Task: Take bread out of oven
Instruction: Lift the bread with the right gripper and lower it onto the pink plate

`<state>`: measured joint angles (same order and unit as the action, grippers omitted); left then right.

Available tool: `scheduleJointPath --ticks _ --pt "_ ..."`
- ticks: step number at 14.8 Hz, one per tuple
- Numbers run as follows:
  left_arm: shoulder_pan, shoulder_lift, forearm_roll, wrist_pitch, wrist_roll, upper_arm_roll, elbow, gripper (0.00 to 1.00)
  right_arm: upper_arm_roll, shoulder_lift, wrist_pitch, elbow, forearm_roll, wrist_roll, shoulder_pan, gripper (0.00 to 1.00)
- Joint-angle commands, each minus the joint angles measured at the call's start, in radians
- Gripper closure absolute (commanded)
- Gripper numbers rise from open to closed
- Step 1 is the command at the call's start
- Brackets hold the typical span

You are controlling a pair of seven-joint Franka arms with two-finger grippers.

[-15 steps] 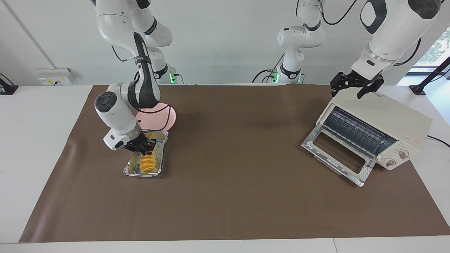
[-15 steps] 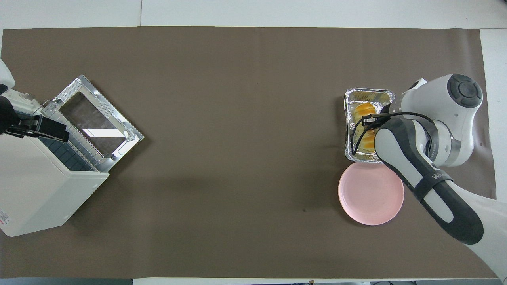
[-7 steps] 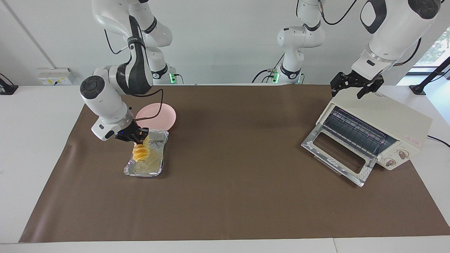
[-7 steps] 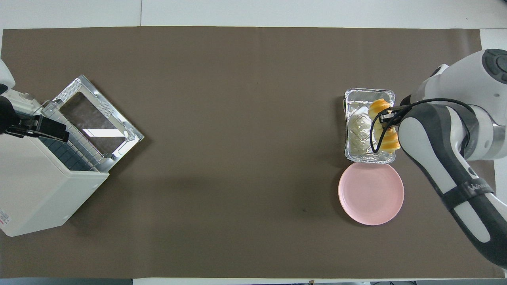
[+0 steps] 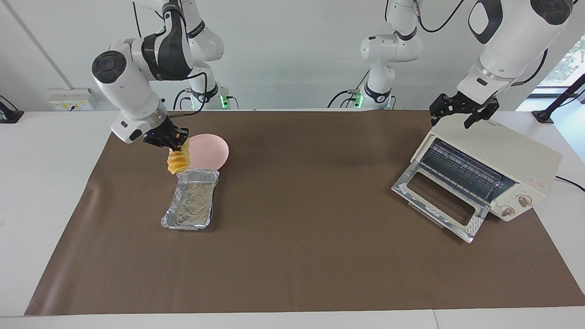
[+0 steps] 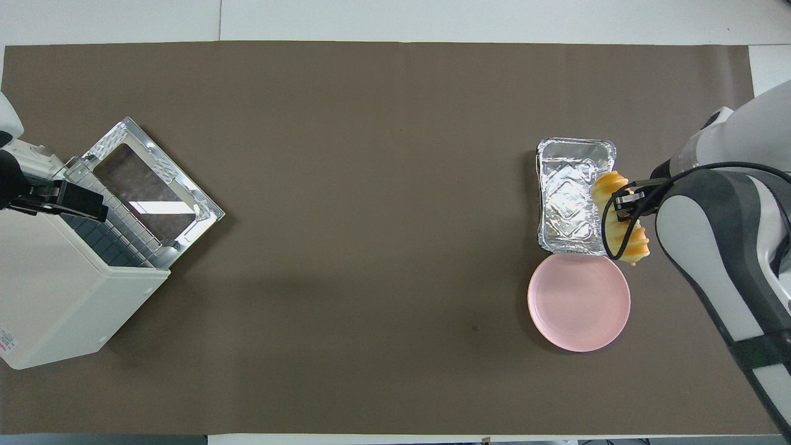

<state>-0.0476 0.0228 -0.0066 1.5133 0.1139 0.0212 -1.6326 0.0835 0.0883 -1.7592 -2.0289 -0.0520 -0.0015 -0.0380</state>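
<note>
Brown mat (image 5: 320, 256), right pincer (image 5: 176, 140) gripping bread (image 5: 178, 160), left pincer (image 5: 462, 112) open over oven (image 5: 493, 169), label unreadable

Desk (image 5: 27, 192): smooth white top. Covering sheet (image 5: 311, 256): brown, matt, paper-like, with faint creases. Foil tray (image 5: 192, 205): thin crinkled silver metal, shiny, embossed floor. Plate (image 5: 212, 153): pink, smooth, soft sheen. Bread (image 5: 177, 161): yellow-orange, ridged, slightly glossy. Oven (image 5: 498, 160): cream-white smooth casing, faint sheen; bright metal door frame, glass pane, wire rack. Arm shells: glossy white and dark plastic.
</note>
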Motion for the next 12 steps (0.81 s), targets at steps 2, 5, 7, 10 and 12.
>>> scheduleJointPath --ticks 2,5,7,10,12 --pt "0.011 0.013 -0.015 0.002 0.000 0.005 -0.004 0.00 0.009 0.154 -0.113 -0.261 -0.002 0.095 0.069 1.00" --pt "0.011 0.014 -0.015 0.002 0.000 0.005 -0.004 0.00 0.009 0.194 -0.245 -0.404 -0.003 0.100 0.093 1.00" --pt "0.011 0.014 -0.015 0.002 0.000 0.005 -0.004 0.00 0.009 0.194 -0.298 -0.451 -0.003 0.095 0.093 1.00" --pt "0.011 0.014 -0.015 0.002 0.000 0.005 -0.004 0.00 0.009 0.182 -0.396 -0.510 -0.003 0.090 0.093 1.00" --pt "0.011 0.013 -0.015 0.002 0.000 0.005 -0.004 0.00 0.009 0.168 -0.454 -0.539 -0.003 0.090 0.095 1.00"
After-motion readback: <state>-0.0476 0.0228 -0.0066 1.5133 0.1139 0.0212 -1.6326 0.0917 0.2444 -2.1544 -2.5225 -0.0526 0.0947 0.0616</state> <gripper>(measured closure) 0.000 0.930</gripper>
